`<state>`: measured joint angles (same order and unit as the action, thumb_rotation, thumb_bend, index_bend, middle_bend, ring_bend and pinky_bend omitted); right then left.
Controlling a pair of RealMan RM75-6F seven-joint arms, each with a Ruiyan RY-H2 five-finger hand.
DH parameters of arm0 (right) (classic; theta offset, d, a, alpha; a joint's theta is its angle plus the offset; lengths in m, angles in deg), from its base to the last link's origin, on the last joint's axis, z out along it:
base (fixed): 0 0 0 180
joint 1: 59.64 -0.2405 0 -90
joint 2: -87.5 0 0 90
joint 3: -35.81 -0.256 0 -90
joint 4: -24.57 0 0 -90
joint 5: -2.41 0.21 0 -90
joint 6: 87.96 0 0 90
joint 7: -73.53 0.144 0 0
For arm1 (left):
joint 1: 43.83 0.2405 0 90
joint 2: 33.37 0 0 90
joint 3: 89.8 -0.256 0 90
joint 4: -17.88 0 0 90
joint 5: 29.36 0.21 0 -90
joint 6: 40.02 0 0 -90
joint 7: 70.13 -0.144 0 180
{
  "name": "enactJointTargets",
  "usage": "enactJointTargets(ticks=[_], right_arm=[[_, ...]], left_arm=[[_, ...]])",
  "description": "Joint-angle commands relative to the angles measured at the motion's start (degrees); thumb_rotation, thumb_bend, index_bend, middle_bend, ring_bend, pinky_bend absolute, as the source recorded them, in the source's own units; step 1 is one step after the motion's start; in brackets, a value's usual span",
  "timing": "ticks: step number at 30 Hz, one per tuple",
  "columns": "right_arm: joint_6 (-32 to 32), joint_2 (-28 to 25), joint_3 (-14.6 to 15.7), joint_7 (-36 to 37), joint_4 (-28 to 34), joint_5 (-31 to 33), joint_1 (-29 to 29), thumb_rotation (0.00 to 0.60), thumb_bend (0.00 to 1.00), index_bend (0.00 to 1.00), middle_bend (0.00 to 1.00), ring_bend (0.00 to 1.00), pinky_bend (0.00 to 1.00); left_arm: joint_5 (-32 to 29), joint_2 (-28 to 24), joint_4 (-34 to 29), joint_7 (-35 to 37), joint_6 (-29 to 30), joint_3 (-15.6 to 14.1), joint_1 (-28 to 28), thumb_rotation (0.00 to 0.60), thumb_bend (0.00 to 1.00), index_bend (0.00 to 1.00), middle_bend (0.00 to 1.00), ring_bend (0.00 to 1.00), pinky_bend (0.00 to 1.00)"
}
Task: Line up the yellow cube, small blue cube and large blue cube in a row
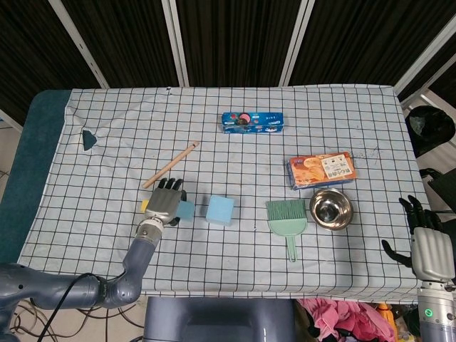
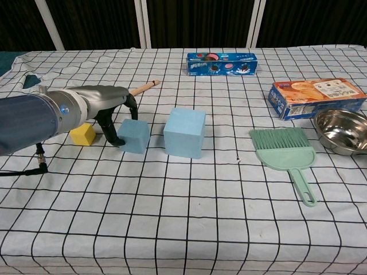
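Note:
The yellow cube, the small blue cube and the large blue cube stand side by side on the checked cloth, left of centre. My left hand lies over the small blue cube and grips it. Its dark fingers reach down into the gap between that cube and the yellow one. The small cube rests on the cloth. My right hand hangs beyond the table's right front corner with fingers spread, holding nothing.
A wooden stick lies just behind the left hand. A green hand brush and a steel bowl sit right of the cubes. An orange box and a blue biscuit pack lie further back.

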<state>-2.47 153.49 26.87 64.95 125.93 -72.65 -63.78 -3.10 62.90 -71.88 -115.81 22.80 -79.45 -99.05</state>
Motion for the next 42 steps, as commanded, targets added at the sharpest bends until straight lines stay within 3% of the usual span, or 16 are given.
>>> enactJointTargets(ticks=[1,11,21,42], right_arm=[[0.06,-0.07,-0.06,0.15,0.05,0.11,0.05,0.600,0.19,0.10,0.05,0.19,0.12],[-0.29,-0.36,-0.31,0.94,-0.18,0.89,0.10,0.600,0.19,0.10,0.05,0.19,0.12],[-0.28,-0.66,-0.22,1.51,-0.15,0.86,0.27,0.600,0.19,0.10,0.05,0.19,0.12],[-0.64,-0.65,-0.02,1.48,-0.10,0.85,0.16,0.600,0.19,0.10,0.05,0.19,0.12]], left_arm=[[0.38,-0.12,0.01,0.66,0.07,0.48,0.10,0.600,0.29,0.47,0.08,0.00,0.00],[-1.45,-0.03,2.55,2.37,-2.94,3.84,-1.39,0.600,0.29,0.47,0.08,0.00,0.00],[-3.48,2.05,5.63,1.96,-6.34,4.58,-3.74,0.600,0.29,0.47,0.08,0.00,0.00],[-7.60,3.61,4.18,-1.68,-2.45,5.35,-6.54,0.600,0.29,0.46,0.07,0.00,0.00]])
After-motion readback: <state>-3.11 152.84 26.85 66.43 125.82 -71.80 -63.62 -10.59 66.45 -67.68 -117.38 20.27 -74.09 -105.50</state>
